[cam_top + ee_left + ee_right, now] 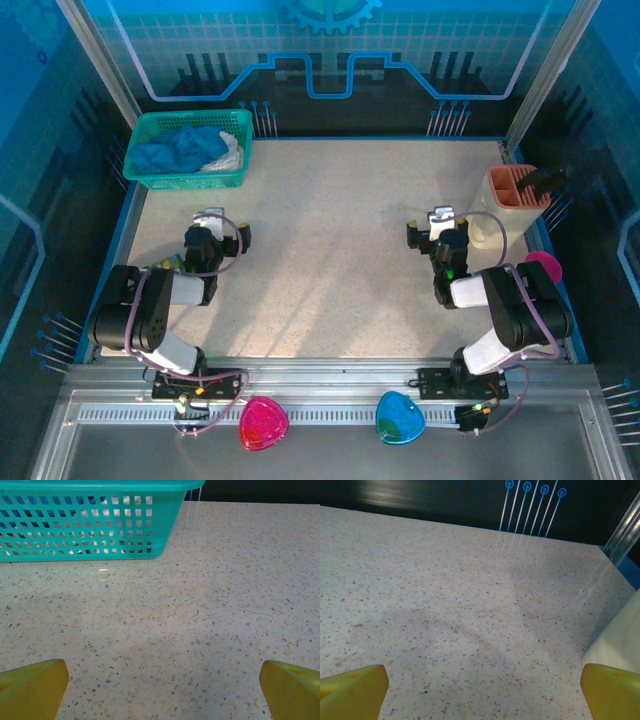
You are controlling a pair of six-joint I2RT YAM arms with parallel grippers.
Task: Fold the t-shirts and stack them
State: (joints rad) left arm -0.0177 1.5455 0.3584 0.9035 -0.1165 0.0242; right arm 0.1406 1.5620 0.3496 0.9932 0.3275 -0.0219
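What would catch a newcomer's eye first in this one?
The green mesh basket in the far left corner of the speckled table, with the teal-blue t-shirt and the white t-shirt crumpled inside it. Next come the left gripper and the right gripper, both open and holding nothing, one toward each side of the table.

Crumpled together in green basket (pixel 186 181), far-left corner: teal-blue t-shirt (pixel 178 150), white t-shirt (pixel 231 152).
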